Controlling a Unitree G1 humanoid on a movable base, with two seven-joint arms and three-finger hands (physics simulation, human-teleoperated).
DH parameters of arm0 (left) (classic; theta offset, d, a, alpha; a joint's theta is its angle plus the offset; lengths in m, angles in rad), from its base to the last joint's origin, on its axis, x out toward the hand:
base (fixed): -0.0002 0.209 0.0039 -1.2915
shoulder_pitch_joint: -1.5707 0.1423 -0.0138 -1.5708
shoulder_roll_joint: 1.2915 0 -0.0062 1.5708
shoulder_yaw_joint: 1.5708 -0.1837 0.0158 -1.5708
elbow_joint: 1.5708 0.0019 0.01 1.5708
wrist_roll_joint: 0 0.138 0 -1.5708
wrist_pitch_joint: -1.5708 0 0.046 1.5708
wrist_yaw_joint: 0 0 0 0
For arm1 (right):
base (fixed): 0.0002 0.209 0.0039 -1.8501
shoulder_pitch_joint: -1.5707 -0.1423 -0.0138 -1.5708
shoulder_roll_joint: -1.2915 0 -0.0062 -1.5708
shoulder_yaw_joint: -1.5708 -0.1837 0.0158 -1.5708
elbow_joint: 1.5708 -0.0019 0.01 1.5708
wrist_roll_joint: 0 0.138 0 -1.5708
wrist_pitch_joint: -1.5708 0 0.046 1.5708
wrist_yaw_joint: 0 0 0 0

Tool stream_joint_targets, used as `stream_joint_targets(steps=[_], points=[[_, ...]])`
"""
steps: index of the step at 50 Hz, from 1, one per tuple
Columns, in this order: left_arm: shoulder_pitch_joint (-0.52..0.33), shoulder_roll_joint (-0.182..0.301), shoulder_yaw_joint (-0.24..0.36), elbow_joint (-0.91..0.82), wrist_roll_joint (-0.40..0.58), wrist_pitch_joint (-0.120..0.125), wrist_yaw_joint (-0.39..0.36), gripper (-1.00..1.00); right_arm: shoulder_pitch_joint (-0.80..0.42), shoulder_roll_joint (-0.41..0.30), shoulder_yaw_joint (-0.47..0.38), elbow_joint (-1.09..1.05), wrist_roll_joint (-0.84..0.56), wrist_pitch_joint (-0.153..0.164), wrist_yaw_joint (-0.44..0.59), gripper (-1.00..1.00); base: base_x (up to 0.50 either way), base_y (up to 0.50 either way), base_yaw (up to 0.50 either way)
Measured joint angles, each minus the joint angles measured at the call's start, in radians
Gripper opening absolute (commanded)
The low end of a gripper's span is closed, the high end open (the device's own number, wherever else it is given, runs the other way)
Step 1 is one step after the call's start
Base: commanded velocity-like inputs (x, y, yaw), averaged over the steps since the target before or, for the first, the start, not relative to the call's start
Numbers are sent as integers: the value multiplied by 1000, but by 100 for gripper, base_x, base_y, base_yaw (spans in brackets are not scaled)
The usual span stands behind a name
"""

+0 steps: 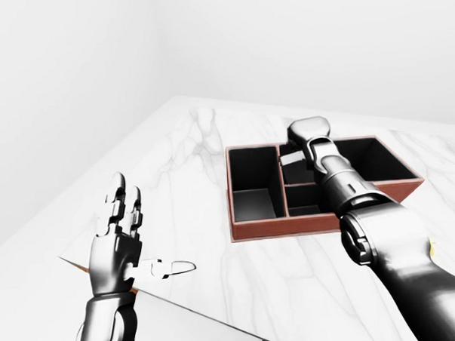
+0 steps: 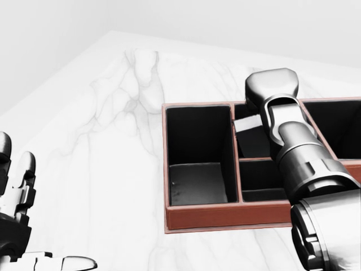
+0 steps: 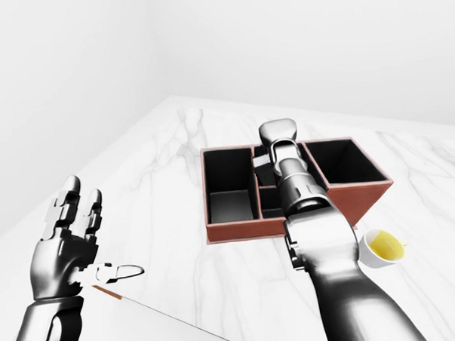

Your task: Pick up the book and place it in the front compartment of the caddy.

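Head view has the robot's right hand (image 2: 272,90) reaching out over the rust-brown, black-lined box caddy (image 2: 225,217) on the white marble worktop (image 2: 113,141). A dark book with a pale edge (image 2: 247,125) sits tilted just at the hand's nine o'clock, in or over the small middle compartment at the caddy's twelve o'clock side. I cannot tell whether the fingers grip the book or have let go, since the back of the hand hides them. The left hand (image 1: 114,247) is raised at the left-eye view's seven o'clock, fingers spread wide and holding nothing. The book looks stiff and light, a smooth cover likely to slip, so I'd say it is best pinched across its flat faces near the spine. The compartment walls stand close about it and would catch a corner if it goes in skewed. A small white cup of yellow liquid (image 3: 382,247) stands just off the caddy at its four o'clock, under the forearm's path and easy to knock. The worktop's own brown near edge (image 1: 189,323) lies at six o'clock.
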Motion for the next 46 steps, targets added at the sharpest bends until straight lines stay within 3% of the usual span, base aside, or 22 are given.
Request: stream_joint_targets(steps=[23,34,46], points=[[3,-1,-1,-3,-1,0,-2,100,-27,-7,12,-5,-17,0,23,100,0,0,0],[4,-1,0,-5,-2,0,-3,100,-108,-23,25,-18,-29,0,44,100,0,0,0],[7,-2,0,-7,-1,0,-4,100,-208,-45,9,-65,72,0,85,100,0,0,0]])
